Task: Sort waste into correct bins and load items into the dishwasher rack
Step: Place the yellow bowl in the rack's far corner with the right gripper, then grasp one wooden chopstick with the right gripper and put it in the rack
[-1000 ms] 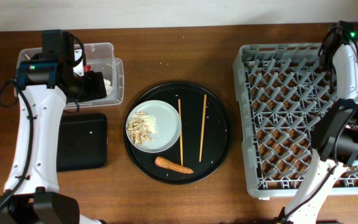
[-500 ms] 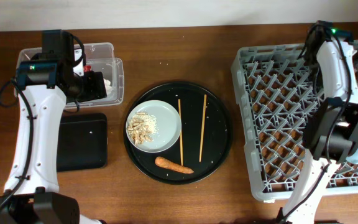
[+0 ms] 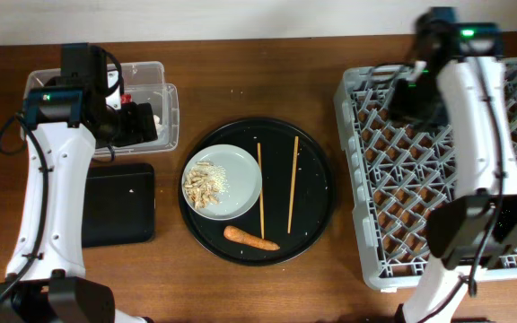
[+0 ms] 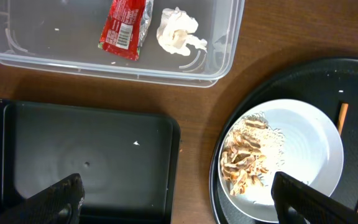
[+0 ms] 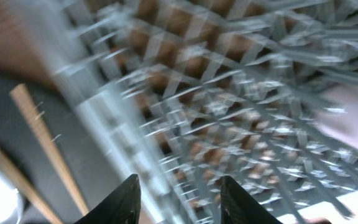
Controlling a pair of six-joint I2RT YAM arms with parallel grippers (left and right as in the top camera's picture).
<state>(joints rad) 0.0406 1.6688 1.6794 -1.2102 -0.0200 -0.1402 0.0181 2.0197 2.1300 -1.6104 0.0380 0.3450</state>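
Overhead view: carrot [image 3: 250, 238], 2 chopsticks [image 3: 260, 188], plate [image 3: 240, 184] of food scraps [image 3: 206, 184] on round black tray [image 3: 317, 193], frame centre.
Clear tub [image 4: 229, 56]: holds red wrapper [image 4: 124, 28], tissue [image 4: 178, 31], upper left.
Left gripper [image 4: 182, 204]: released, empty.
Right gripper [image 5: 182, 202]: released, empty, above dishwasher rack [image 3: 438, 179].

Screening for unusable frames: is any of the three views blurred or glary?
Right wrist: heavy motion smear, the dishwasher rack lattice streaked, the chopstick soft. Left wrist: sharp, the red wrapper and tissue crisp in the clear tub, only a faint sheen on the flat black tray. Overhead: sharp except for the blurred right arm, and evenly lit.
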